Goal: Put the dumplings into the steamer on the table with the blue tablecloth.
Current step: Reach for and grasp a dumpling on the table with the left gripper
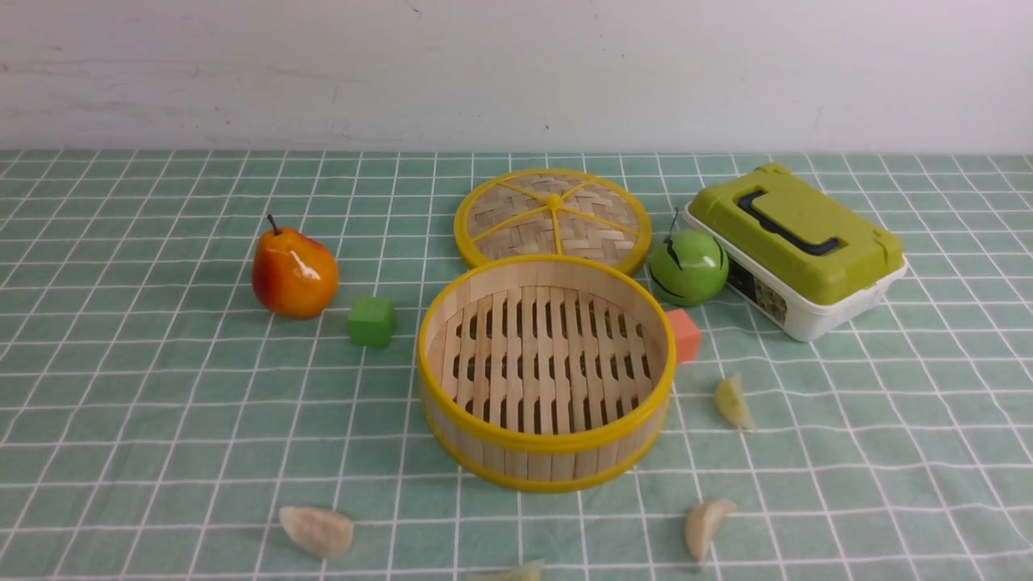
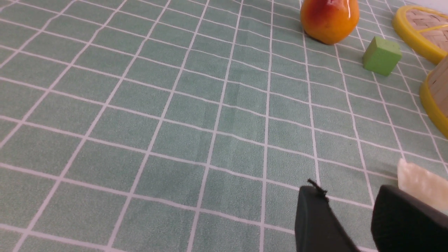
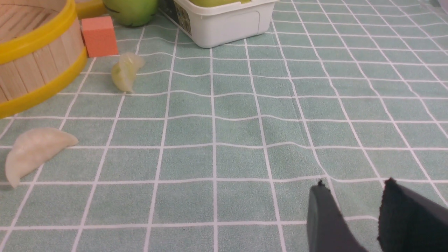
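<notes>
We saw the table (image 1: 97, 500) covered by a slightly wrinkled, pale teal-green tablecloth (image 1: 161, 387) with a thin white grid. Near its middle stood the round bamboo steamer (image 1: 549, 466) with upright slat walls and yellow rims, its slatted floor in plain sight. Behind it lay the flat woven, yellow-rimmed lid (image 1: 553, 218), its near edge hidden by the steamer's far rim.

All four crescent-shaped, pleated dumplings lay on the cloth outside the steamer. A pale yellow-green one (image 1: 733, 401) sat just right of it, a cream one (image 1: 706, 526) nearer us on the right, and another cream one (image 1: 317, 530) near us on the left. The fourth (image 1: 512, 573) was cut off by the near edge of the front view.

A glossy orange-red pear (image 1: 294, 273) stood to the far left, with a small green cube (image 1: 372, 321) between it and the steamer. A small salmon cube (image 1: 685, 334) sat against the steamer's right side. Beyond it, a shiny green apple (image 1: 688, 266) rested just beside a white plastic box (image 1: 795, 246) with an olive-green lid and dark handle.

The left gripper (image 2: 350, 199) hung low over the cloth, its dark fingers (image 2: 315, 224) spread apart and holding nothing. The near-left dumpling lay just beside one finger, partly hidden by it. The right gripper (image 3: 353, 196) was also low over the cloth, its fingers (image 3: 325, 220) parted around bare fabric, well apart from the two right-hand dumplings.
</notes>
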Robot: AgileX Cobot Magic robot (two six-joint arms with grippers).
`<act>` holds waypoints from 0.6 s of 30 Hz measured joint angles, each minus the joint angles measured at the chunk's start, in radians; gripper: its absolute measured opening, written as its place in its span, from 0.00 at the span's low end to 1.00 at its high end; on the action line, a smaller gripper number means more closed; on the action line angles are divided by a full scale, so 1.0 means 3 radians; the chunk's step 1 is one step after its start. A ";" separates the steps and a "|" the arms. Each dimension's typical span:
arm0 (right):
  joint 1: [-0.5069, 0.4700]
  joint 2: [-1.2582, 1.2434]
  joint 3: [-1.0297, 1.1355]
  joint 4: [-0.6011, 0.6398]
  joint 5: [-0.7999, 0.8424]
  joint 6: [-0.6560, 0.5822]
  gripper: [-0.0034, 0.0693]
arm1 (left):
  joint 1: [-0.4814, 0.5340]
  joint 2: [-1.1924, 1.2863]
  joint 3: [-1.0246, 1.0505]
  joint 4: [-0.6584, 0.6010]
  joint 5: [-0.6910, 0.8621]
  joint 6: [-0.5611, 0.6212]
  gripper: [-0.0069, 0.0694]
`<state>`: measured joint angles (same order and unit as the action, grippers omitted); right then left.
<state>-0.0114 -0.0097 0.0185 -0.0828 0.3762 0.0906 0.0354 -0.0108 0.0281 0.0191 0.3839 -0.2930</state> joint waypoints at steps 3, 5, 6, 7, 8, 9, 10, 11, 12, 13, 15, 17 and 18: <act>0.0000 0.0000 0.0000 0.0070 0.0000 0.0000 0.38 | 0.0000 0.0000 0.0000 0.0003 0.0000 0.0000 0.40; 0.0000 0.0000 0.0000 0.0089 0.0000 0.0000 0.38 | 0.0000 0.0000 0.0000 0.0003 0.0000 0.0000 0.40; 0.0000 0.0000 0.0000 0.0093 0.0000 0.0000 0.38 | 0.0000 0.0000 0.0000 -0.0018 -0.0008 -0.0016 0.40; 0.0000 0.0000 0.0000 0.0112 0.0000 0.0000 0.38 | 0.0000 0.0000 0.0000 -0.0116 -0.0032 -0.0079 0.40; 0.0000 0.0000 0.0000 0.0112 0.0000 0.0000 0.38 | 0.0000 0.0000 0.0000 -0.0140 -0.0037 -0.0095 0.40; 0.0000 0.0000 0.0000 0.0214 0.0000 0.0030 0.38 | 0.0000 0.0000 0.0000 -0.0494 -0.0095 -0.0327 0.40; 0.0000 0.0000 0.0000 0.0276 0.0000 0.0082 0.38 | 0.0000 0.0000 0.0000 -0.0654 -0.0118 -0.0434 0.40; 0.0000 0.0000 0.0000 0.0495 -0.0003 0.0208 0.38 | 0.0000 0.0000 0.0000 -0.1011 -0.0167 -0.0712 0.40; 0.0000 0.0000 0.0000 0.0691 -0.0003 0.0295 0.38 | 0.0000 0.0000 0.0000 -0.1260 -0.0202 -0.0835 0.40; 0.0000 0.0000 0.0000 0.1055 -0.0003 0.0556 0.38 | 0.0000 0.0000 0.0000 -0.1629 -0.0251 -0.1107 0.40; 0.0000 0.0000 0.0012 0.1670 0.0003 0.0938 0.38 | 0.0000 0.0000 0.0000 -0.2110 -0.0300 -0.1378 0.40; 0.0000 0.0000 0.0027 0.2341 0.0011 0.1301 0.38 | 0.0000 0.0000 0.0000 -0.2467 -0.0333 -0.1533 0.40; 0.0000 0.0000 0.0030 0.2524 0.0011 0.1399 0.38 | 0.0000 0.0000 0.0000 -0.2585 -0.0351 -0.1565 0.40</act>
<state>-0.0114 -0.0097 0.0275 0.6743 0.3795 0.5104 0.0354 -0.0108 0.0281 -0.7564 0.2787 -0.7623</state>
